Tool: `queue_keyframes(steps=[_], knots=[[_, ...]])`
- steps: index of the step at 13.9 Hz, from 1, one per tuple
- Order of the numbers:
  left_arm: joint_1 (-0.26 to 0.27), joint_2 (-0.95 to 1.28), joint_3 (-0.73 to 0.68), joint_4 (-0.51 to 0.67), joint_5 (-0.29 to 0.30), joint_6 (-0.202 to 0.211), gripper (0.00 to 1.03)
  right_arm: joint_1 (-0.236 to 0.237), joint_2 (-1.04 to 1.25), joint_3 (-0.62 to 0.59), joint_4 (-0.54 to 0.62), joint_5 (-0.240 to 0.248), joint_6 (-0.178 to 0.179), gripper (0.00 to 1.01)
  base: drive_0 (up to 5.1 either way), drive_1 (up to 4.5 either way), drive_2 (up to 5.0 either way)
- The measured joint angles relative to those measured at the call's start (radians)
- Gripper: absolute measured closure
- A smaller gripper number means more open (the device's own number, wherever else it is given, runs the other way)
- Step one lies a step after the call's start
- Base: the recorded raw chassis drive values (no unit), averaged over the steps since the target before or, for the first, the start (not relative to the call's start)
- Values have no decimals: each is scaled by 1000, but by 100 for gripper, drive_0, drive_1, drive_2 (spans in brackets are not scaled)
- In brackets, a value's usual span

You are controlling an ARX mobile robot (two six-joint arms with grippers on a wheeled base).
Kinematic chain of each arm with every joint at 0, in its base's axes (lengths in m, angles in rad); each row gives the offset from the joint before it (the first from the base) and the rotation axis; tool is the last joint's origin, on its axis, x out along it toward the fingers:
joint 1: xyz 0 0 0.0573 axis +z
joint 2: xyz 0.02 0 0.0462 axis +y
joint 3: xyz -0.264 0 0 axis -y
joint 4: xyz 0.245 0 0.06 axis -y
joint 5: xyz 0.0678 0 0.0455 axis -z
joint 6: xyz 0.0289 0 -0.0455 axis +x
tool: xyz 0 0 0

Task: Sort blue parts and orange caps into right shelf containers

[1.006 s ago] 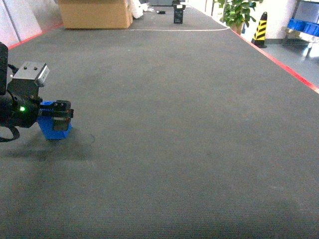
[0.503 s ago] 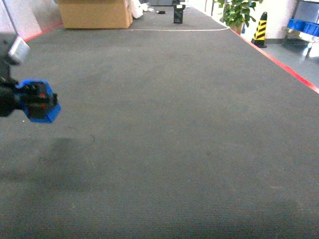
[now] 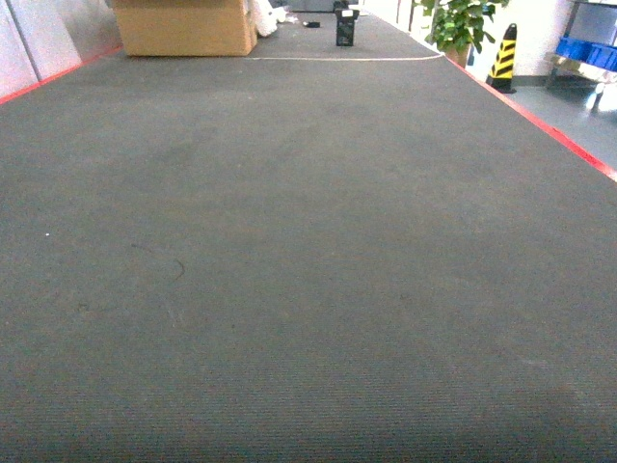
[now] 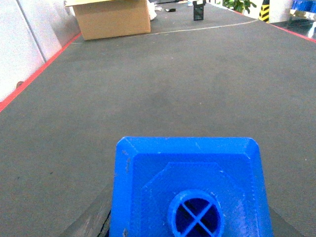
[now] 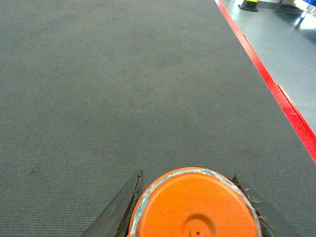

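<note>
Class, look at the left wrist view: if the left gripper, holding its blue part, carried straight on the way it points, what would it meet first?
Probably nothing nearby: past the blue part lies open dark mat. Depth is uncertain, but the cardboard box stands left of that line.

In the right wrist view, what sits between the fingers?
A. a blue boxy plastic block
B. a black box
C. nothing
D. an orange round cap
D: the right wrist view shows the orange round cap filling the space between the two dark fingers, which flank it on both sides, above the dark grey ribbed mat.
</note>
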Motion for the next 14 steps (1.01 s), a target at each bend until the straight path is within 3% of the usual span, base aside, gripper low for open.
queue_keyframes(steps=[14], knots=[[0, 5, 0, -8, -1, 0, 58, 0, 0, 0, 1, 0, 0, 58, 0, 0, 0]])
